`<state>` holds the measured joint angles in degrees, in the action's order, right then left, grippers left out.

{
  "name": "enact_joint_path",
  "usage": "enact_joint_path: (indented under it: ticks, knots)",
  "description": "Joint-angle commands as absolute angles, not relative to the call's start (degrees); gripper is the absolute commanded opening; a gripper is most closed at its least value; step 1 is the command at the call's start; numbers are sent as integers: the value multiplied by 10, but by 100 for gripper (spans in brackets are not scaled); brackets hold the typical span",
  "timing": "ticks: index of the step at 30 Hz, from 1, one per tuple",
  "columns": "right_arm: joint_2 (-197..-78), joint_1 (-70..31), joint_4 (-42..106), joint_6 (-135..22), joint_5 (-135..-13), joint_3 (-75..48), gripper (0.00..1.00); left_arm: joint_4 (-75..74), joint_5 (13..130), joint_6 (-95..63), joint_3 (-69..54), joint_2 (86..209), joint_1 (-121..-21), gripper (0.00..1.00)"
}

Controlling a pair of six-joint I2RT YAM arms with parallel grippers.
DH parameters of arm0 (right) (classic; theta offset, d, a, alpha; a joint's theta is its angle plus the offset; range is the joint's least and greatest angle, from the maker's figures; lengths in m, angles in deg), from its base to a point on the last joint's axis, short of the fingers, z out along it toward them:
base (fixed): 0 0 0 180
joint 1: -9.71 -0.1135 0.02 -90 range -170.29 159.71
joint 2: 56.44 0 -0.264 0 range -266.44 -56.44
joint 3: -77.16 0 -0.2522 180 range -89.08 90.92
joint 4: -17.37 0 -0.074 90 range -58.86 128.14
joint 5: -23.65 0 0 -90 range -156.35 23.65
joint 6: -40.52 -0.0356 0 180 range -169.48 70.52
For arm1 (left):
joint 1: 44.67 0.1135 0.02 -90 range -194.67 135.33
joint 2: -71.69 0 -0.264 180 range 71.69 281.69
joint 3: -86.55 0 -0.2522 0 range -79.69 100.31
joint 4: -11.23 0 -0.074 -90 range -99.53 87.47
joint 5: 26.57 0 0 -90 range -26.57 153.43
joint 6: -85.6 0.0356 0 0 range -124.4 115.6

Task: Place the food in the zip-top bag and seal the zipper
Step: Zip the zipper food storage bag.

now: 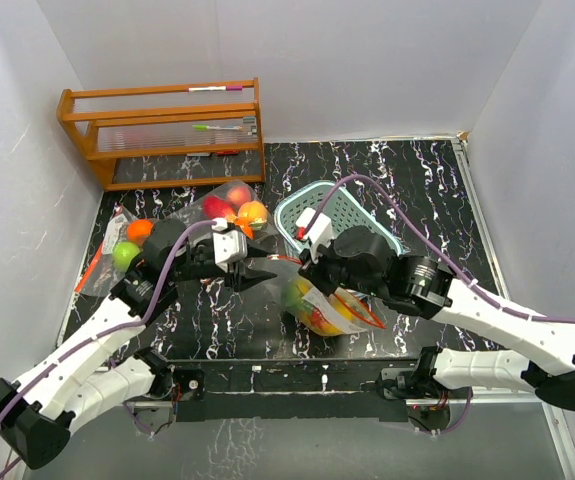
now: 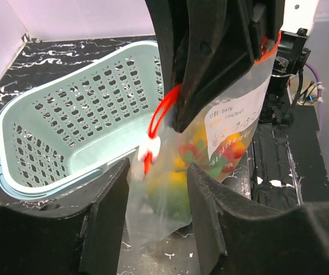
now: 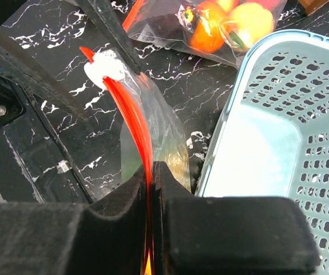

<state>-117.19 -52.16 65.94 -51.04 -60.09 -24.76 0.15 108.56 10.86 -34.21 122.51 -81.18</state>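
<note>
The clear zip-top bag (image 1: 339, 312) hangs near the front middle of the table, with yellow, green and red food (image 2: 178, 177) inside it. My right gripper (image 3: 153, 166) is shut on the bag's red zipper (image 3: 134, 112), a little way from the white slider (image 3: 106, 67). My left gripper (image 2: 158, 172) is open. Its jaws stand on either side of the zipper's end with the white slider, and the film hangs loose between them. The top view has the left gripper (image 1: 260, 275) just left of the right gripper (image 1: 307, 268).
An empty teal basket (image 1: 289, 212) stands just behind the bag, close to the right gripper. Two other clear bags of fruit lie at back left (image 1: 232, 208) and far left (image 1: 122, 245). A wooden rack (image 1: 167, 130) stands against the back wall.
</note>
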Motion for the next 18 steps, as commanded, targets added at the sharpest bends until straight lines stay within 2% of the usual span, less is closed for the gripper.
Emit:
enact_joint_path:
  ticks: [1,10,14,18]
  knots:
    - [-1137,-519,624,-520,-601,-227,8,50,1068,100,-374,1198,-811,45]
    - [-1131,-519,617,-518,-649,-238,8,88,1074,59,-358,1242,-811,45]
    - [-1129,-519,615,-518,-654,-240,8,128,1080,37,-354,1254,-811,50]
    - [-1129,-519,615,-518,-657,-243,8,150,1091,28,-350,1262,-811,48]
